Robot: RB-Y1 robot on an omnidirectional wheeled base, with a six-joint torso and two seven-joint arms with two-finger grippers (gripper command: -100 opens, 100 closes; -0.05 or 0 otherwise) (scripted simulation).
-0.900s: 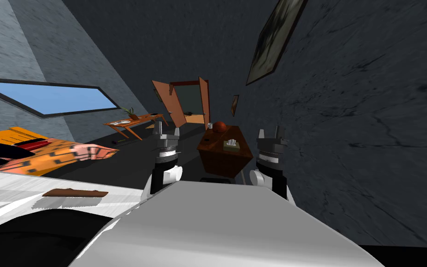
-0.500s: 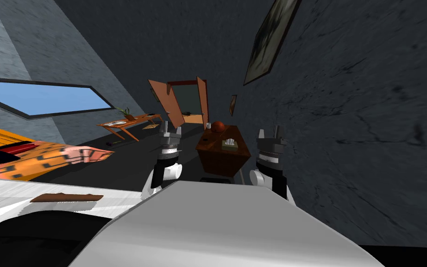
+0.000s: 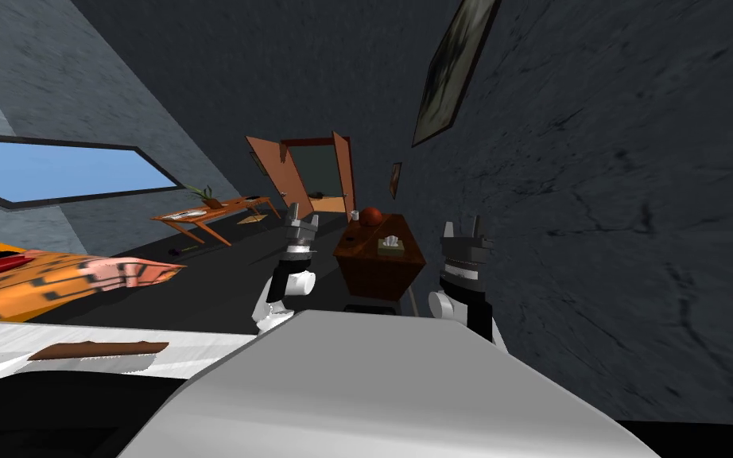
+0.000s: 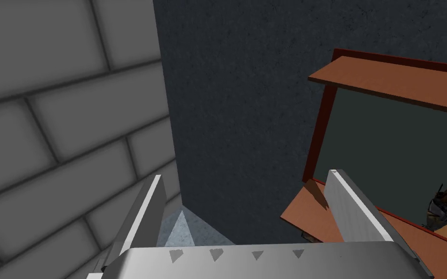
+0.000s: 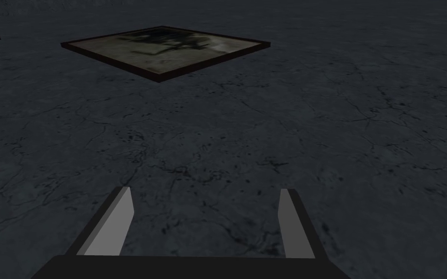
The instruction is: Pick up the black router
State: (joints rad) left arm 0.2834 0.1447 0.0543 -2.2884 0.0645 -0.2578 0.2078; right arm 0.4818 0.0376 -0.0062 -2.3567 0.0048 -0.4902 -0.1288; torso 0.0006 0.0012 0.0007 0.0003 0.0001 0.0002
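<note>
Router (image 4: 441,207): you look for it past the doorway; a small dark lump with a thin stalk sits there on a tan surface beyond the sill; it shows as a dark speck (image 3: 321,193) from the head camera; it is too small to confirm as the router.
Router and hand: the lump lies far ahead of the left gripper (image 4: 246,174), off toward the outer side of one finger, well apart and untouched.
Left gripper: raised in front of you (image 3: 301,215), just beside the side table's near left corner; blades spread wide with nothing between them; aimed at the corner where the block-patterned wall meets the dark wall beside the doorway.
Right gripper (image 3: 462,225): raised on the other side of the side table, close to the dark right wall; blades (image 5: 120,223) stand apart and hold nothing.
Doorway (image 3: 313,168): red-brown frame at the far end of the room; brown door panels (image 3: 271,168) swung open on both sides, leaving a wide opening between them.
Side table (image 3: 381,274): dark brown, standing between your two arms and hard against the right wall; on top sit a red ball (image 3: 370,215), a pale mug (image 3: 354,215) and a tissue box (image 3: 391,245).
Open room: the dark floor (image 3: 222,274) runs clear from your left arm to the doorway, between the side table and the orange bed (image 3: 63,278).
Left edge: a low wooden desk (image 3: 198,216) with a potted plant (image 3: 206,195) stands under the window (image 3: 55,171).
</note>
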